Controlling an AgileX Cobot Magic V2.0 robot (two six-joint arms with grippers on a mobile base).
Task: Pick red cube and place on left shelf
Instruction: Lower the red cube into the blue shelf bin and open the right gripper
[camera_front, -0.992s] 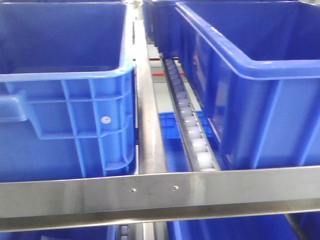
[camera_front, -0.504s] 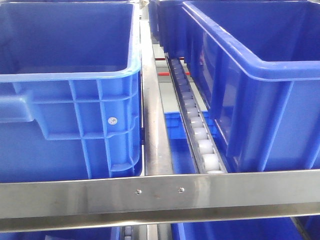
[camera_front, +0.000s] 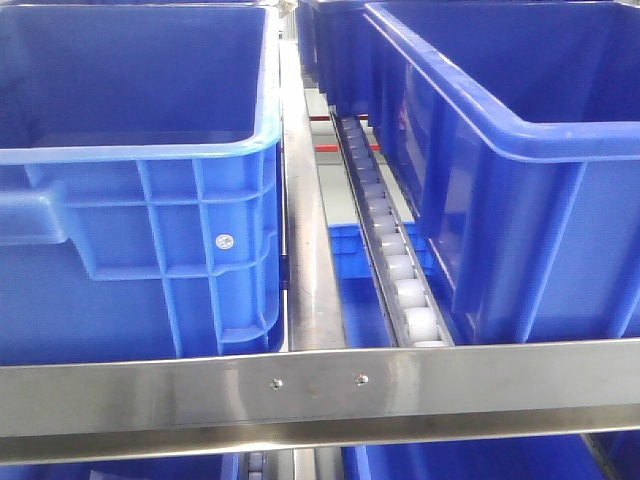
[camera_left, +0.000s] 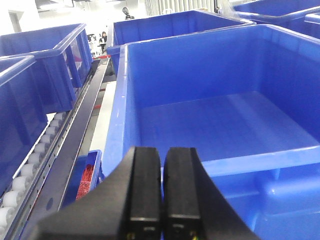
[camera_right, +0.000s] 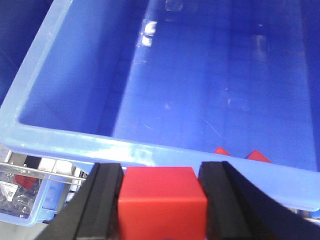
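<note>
Bins dominate every view: in the front-facing camera a large blue bin (camera_front: 140, 180) is seen at left and a second blue bin (camera_front: 520, 170) at right, both resting on a steel rack whose front rail (camera_front: 320, 390) crosses the lower frame. Between the two bins a steel divider (camera_front: 305, 250) and a roller track (camera_front: 395, 270) of white wheels run away from the camera, with a smaller blue container (camera_front: 350, 250) glimpsed below them. Neither arm is visible in that view.

From the right wrist, another blue bin (camera_right: 200, 85) is seen from above, and two small red pieces (camera_right: 240, 152) lie at its near inner edge. The red cube (camera_right: 162, 202) is held outside that bin, just in front of its rim — pinched squarely between the black fingers of the right gripper (camera_right: 162, 210).

The left gripper (camera_left: 161, 195) is shown with its jaws pressed together and nothing between them, in front of a blue bin (camera_left: 220, 120).
</note>
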